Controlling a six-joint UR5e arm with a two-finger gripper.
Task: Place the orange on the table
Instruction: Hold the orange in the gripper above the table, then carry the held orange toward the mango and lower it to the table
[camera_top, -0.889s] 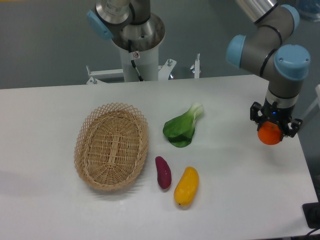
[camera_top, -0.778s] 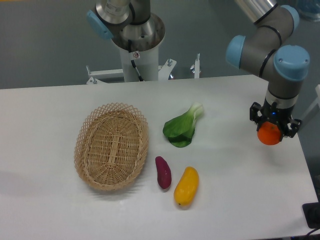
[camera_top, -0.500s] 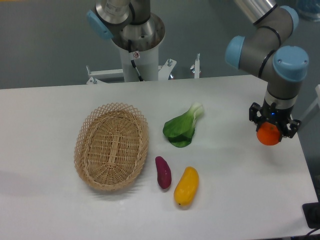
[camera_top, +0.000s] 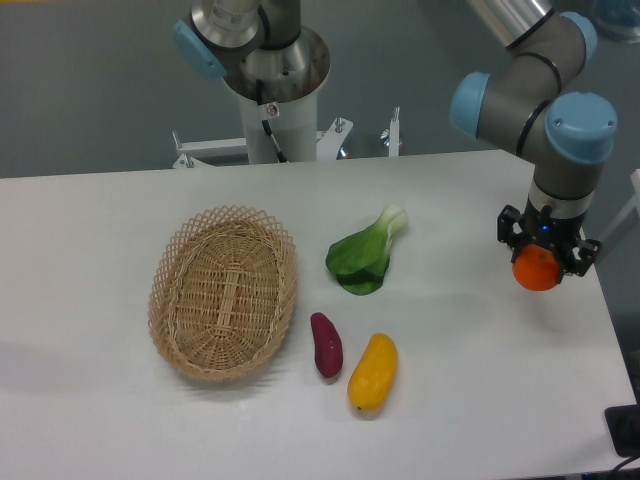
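The orange is a small round bright-orange fruit held under my gripper at the right side of the white table. The gripper points straight down and is shut on the orange, its dark fingers on either side of the fruit. The orange is held up over the tabletop near the right edge, clear of the surface.
An oval wicker basket lies at the left centre. A green bok choy, a purple sweet potato and a yellow-orange mango-like fruit lie in the middle. The robot base stands behind the table's far edge.
The gripper with the orange has shifted very slightly left; otherwise nothing has visibly moved.
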